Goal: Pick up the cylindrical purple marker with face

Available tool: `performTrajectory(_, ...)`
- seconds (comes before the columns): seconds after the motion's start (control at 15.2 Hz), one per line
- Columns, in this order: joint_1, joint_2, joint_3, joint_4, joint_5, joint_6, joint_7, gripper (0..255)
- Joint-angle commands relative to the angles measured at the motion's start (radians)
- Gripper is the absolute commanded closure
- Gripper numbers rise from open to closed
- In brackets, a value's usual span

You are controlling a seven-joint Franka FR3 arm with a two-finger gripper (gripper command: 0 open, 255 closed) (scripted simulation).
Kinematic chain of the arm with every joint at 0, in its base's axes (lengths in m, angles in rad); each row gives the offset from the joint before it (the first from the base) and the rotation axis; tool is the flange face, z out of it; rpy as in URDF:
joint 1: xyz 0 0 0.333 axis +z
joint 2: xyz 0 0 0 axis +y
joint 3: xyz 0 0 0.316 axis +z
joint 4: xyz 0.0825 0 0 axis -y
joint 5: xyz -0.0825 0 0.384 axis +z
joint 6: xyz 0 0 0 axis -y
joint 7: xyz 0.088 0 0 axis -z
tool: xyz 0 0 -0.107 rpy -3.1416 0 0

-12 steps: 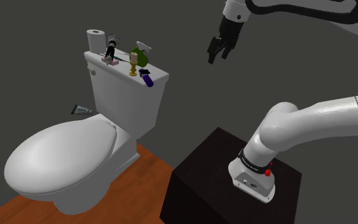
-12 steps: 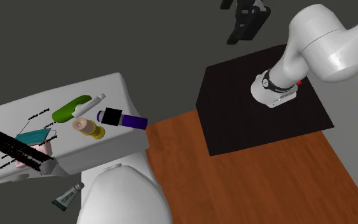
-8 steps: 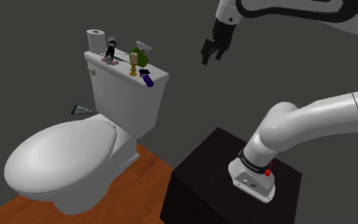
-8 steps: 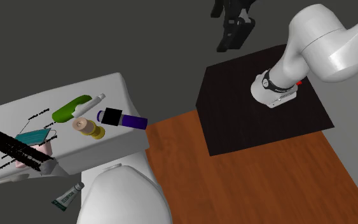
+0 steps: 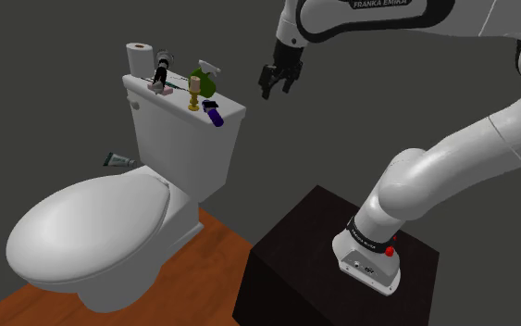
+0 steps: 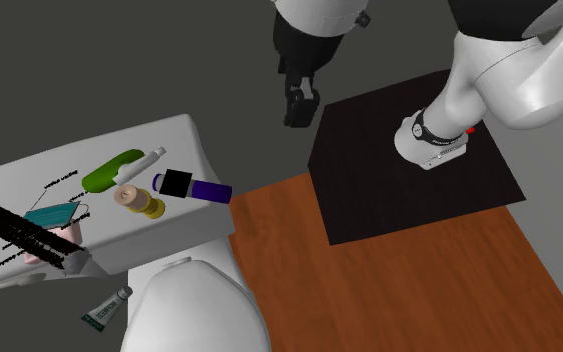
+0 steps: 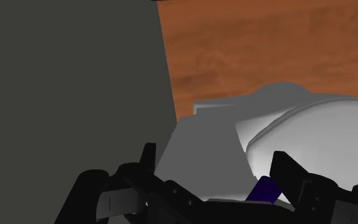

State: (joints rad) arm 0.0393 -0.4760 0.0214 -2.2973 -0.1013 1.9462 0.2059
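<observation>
The purple marker [image 5: 215, 115] with a black band lies flat on the white toilet tank lid [image 5: 233, 113], at the end nearest the arm. Seen from above in the second exterior view, the marker [image 6: 207, 189] rests beside a tan candle on a gold candlestick. My black gripper [image 5: 277, 85] hangs open in the air, off the tank's end and a little above lid height, well apart from the marker. From above, the gripper [image 6: 299, 106] sits between tank and stand. In the wrist view the fingers [image 7: 147, 159] stand apart, and a bit of the marker [image 7: 264, 189] shows near one fingertip.
On the lid also stand a green bottle [image 5: 203, 83], the candle on its candlestick, a black brush [image 5: 161, 69], a teal mask [image 6: 54, 215] and a paper roll [image 5: 139, 57]. A tube [image 5: 117, 160] lies behind the toilet bowl [image 5: 92, 231]. The black stand [image 5: 295, 250] sits on the wooden floor.
The gripper has swung toward the toilet tank, moving to the shoulder view's left and closer to the marker. Its fingers stay apart. Nothing on the lid has moved.
</observation>
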Motion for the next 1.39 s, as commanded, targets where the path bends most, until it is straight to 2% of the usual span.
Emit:
performTrajectory(0.0, 0.003, 0.076, 0.008, 0.032, 0.002, 0.048, 0.014, 0)
performTrajectory(0.53, 0.013, 0.370, 0.032, 0.206, -0.005, 0.182, 0.059, 0)
performTrajectory(1.06, 0.030, 0.673, 0.047, 0.466, -0.024, 0.239, 0.097, 0)
performTrajectory(1.32, 0.032, 0.706, 0.045, 0.463, -0.030, 0.277, 0.104, 0)
